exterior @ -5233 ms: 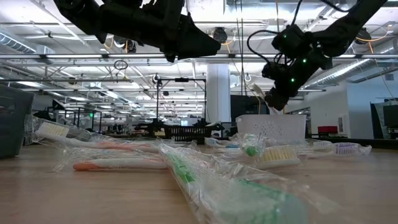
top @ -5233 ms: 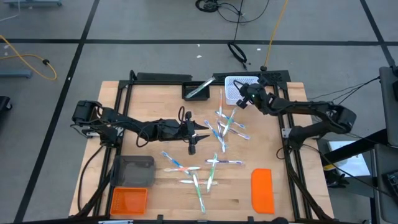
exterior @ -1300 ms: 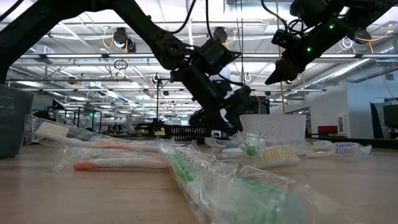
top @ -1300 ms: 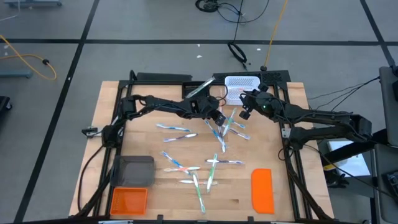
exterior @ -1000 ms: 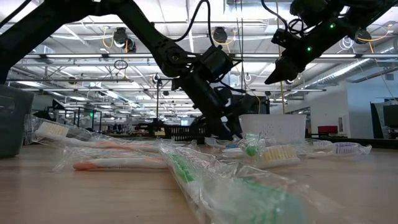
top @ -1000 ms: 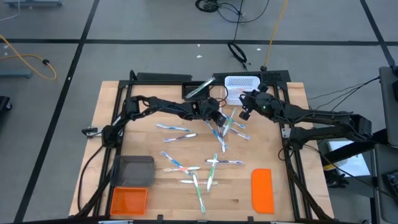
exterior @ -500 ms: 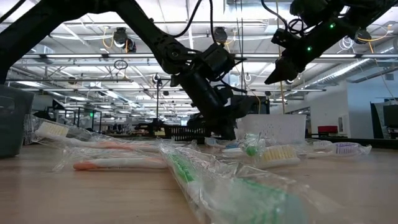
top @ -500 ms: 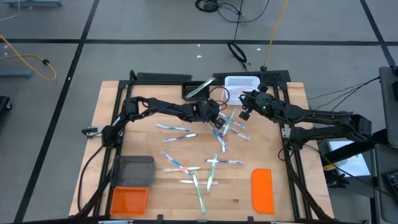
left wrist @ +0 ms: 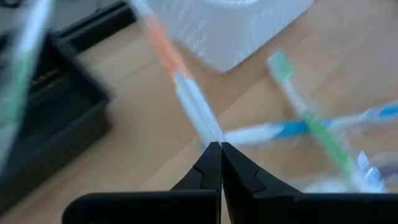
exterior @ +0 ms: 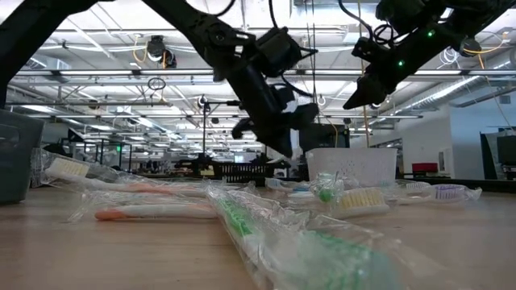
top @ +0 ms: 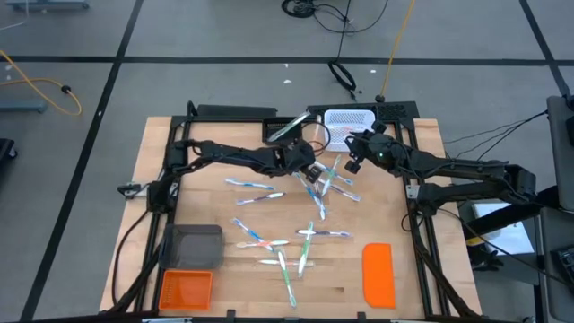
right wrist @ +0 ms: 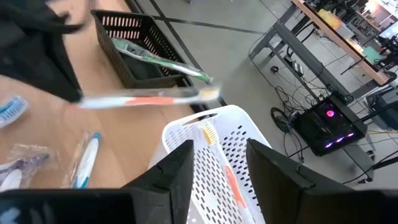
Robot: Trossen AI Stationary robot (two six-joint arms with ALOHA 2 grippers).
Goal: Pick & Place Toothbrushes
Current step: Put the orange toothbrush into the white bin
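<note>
Several wrapped toothbrushes lie on the wooden table, most in a pile [top: 327,184], others farther left [top: 256,184] and nearer [top: 278,247]. My left gripper [top: 312,169] is raised above the pile and shut on a white toothbrush with an orange accent [left wrist: 180,81], which also shows in the right wrist view [right wrist: 149,98]. My right gripper [top: 352,157] is open and empty. It hovers by the white basket [right wrist: 211,149], which holds one toothbrush. My left gripper pinches one end of the orange-accented toothbrush [left wrist: 208,132] between its two shut fingertips [left wrist: 211,163]. The brush sticks out forward past the fingertips, at an angle to the fingers. It is lifted clear of the table and lies roughly level in the right wrist view.
A black basket [top: 285,133] with a green toothbrush stands at the far edge, left of the white basket [top: 345,124]. A flat orange lid [top: 378,274] lies near right. A grey bin [top: 195,244] and an orange bin [top: 186,289] stand near left.
My left gripper was down at the toothbrush pile. It has since risen, shifting slightly toward the table's far left, with the orange-accented toothbrush lifted clear of the table.
</note>
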